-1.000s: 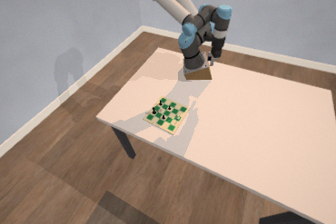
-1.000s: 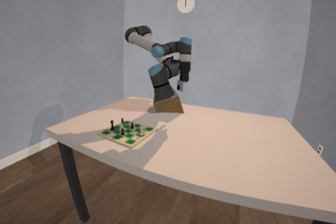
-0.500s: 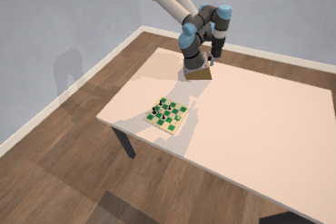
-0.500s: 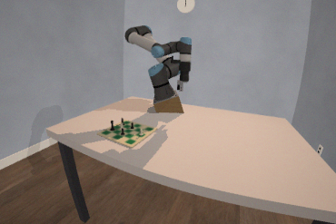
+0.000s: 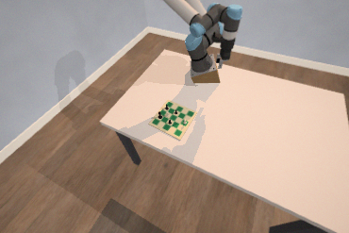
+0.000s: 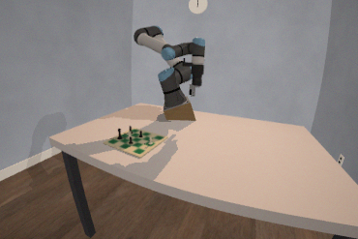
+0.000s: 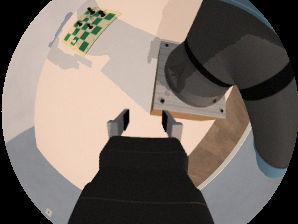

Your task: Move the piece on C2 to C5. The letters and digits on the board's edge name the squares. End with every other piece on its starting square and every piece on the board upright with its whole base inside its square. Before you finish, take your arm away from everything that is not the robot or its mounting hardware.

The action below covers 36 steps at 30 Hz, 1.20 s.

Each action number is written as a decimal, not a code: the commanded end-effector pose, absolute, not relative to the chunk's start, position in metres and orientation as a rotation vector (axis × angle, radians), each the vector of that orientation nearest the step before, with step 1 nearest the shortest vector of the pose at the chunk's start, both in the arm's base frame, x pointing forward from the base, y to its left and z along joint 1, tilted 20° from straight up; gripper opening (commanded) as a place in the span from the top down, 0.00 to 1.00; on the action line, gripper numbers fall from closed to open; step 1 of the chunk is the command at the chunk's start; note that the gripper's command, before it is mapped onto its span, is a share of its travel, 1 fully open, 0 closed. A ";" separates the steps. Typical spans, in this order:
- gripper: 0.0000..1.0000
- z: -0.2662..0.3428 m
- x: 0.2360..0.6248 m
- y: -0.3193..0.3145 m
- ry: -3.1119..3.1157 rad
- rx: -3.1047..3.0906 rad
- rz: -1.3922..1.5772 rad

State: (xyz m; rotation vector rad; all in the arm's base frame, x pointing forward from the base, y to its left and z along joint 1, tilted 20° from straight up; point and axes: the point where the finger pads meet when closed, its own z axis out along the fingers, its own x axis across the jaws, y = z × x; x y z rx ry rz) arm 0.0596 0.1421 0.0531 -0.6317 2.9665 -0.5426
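Near the table's left edge lies the small green-and-cream chessboard (image 5: 177, 131), carrying several small dark pieces (image 5: 159, 115) and one pale piece. Square labels unreadable; cannot tell which piece stands on C2. To the right and farther back, the grey-and-blue robot arm (image 5: 206, 21) stands folded over its tan wedge base (image 5: 207, 77). Black two-finger gripper (image 7: 147, 123) hangs well apart from the board, fingers wide, holding nothing. Judgement: piece light, rigid, smooth, easily tipped; grasp low on the stem, squarely, from above.
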 end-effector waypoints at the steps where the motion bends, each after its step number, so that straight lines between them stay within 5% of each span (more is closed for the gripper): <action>1: 0.00 0.061 0.067 0.148 2.983 -0.576 -0.552; 17: 0.00 0.099 0.115 0.177 3.058 -0.252 -0.614; 36: 0.00 0.155 0.241 0.211 3.095 0.454 -0.749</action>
